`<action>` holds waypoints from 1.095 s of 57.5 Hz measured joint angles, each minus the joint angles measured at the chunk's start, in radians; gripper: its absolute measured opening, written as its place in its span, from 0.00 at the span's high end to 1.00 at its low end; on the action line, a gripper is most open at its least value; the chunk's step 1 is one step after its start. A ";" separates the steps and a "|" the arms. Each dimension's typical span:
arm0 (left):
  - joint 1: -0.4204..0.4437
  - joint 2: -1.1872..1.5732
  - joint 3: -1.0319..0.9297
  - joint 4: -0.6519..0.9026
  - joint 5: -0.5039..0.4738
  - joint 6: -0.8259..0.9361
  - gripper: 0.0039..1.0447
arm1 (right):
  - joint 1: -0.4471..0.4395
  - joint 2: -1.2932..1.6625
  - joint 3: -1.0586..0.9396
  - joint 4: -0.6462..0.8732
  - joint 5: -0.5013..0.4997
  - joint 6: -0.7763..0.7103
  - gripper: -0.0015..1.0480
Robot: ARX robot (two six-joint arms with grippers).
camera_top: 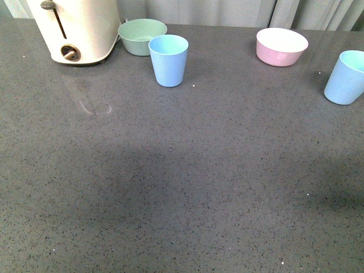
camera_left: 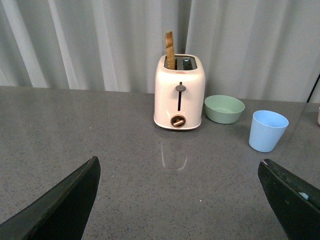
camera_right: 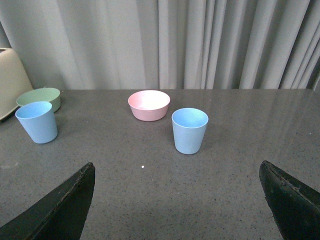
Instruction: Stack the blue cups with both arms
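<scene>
Two light blue cups stand upright and apart on the grey counter. One blue cup [camera_top: 168, 60] is at the back centre-left, just in front of the green bowl; it also shows in the left wrist view [camera_left: 268, 130] and the right wrist view [camera_right: 37, 121]. The other blue cup [camera_top: 345, 77] is at the far right edge and shows in the right wrist view [camera_right: 189, 130]. Neither arm shows in the front view. My left gripper [camera_left: 180, 197] is open and empty, well short of its cup. My right gripper [camera_right: 177, 197] is open and empty, facing the right cup.
A cream toaster [camera_top: 77, 28] with a slice in its slot [camera_left: 170, 50] stands at the back left. A pale green bowl [camera_top: 141, 36] sits beside it. A pink bowl [camera_top: 281, 46] sits at the back right. Grey curtains hang behind the counter [camera_top: 182, 182].
</scene>
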 joint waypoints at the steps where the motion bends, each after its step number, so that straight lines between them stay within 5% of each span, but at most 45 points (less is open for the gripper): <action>1: 0.000 0.000 0.000 0.000 0.000 0.000 0.08 | 0.000 0.000 0.000 0.000 0.000 0.000 0.09; 33: 0.000 0.000 0.000 0.000 0.000 0.000 0.08 | 0.000 0.000 0.000 0.000 0.000 0.000 0.09; 38: -0.051 0.204 0.147 -0.333 -0.050 -0.113 0.08 | 0.000 0.000 0.000 0.000 0.000 0.000 0.09; 42: -0.100 0.338 0.220 -0.425 -0.054 -0.165 0.08 | 0.000 -0.001 0.000 0.000 -0.001 0.000 0.09; 63: -0.197 1.186 0.640 -0.018 -0.003 -0.338 0.08 | 0.000 -0.001 0.000 0.000 0.000 0.000 0.09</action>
